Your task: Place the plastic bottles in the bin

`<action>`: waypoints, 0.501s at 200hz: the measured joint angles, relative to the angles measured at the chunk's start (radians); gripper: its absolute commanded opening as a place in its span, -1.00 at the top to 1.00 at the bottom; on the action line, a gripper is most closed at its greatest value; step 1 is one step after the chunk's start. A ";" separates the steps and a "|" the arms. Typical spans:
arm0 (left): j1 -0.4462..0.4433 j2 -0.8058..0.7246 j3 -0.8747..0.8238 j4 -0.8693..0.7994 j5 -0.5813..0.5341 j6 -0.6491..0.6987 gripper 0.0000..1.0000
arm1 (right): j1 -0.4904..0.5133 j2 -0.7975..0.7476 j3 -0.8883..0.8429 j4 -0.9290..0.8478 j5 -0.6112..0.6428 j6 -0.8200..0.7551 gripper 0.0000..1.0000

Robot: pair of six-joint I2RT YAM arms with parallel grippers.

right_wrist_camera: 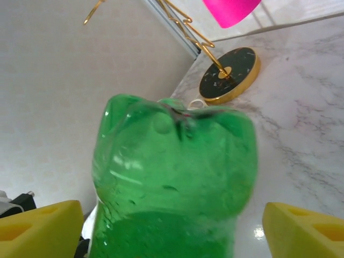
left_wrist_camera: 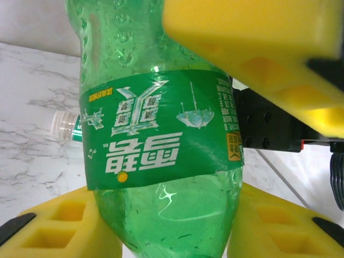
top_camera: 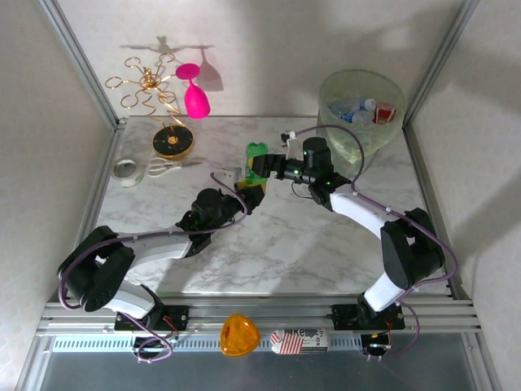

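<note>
One green bottle (top_camera: 257, 152) was in the middle of the top view, between two claws. The left claw (top_camera: 249, 189) squeezed it tight. The right claw (top_camera: 259, 169) sat wide around it, not quite touching. One bin (top_camera: 383, 134) at the upper right held bottles too jumbled to count. One clear bottle (left_wrist_camera: 67, 129) lay on the table (top_camera: 285, 236).

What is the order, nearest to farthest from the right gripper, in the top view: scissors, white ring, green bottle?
1. green bottle, between the fingers of the right gripper
2. scissors, further left on the table
3. white ring, by the table's left edge
</note>
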 measured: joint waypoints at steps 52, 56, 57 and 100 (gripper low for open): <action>-0.010 0.000 0.000 -0.004 -0.001 0.018 -0.05 | 0.002 0.003 0.008 0.000 -0.008 -0.005 -0.14; -0.010 0.000 0.000 -0.006 -0.002 0.021 -0.16 | 0.002 0.003 0.008 -0.001 -0.008 -0.005 -0.13; -0.010 0.000 0.000 -0.006 -0.002 0.023 -0.19 | 0.002 0.003 0.008 -0.001 -0.008 -0.005 -0.12; -0.022 -0.015 0.000 -0.019 -0.024 0.021 -0.90 | 0.003 0.003 0.008 -0.016 0.004 -0.021 -0.06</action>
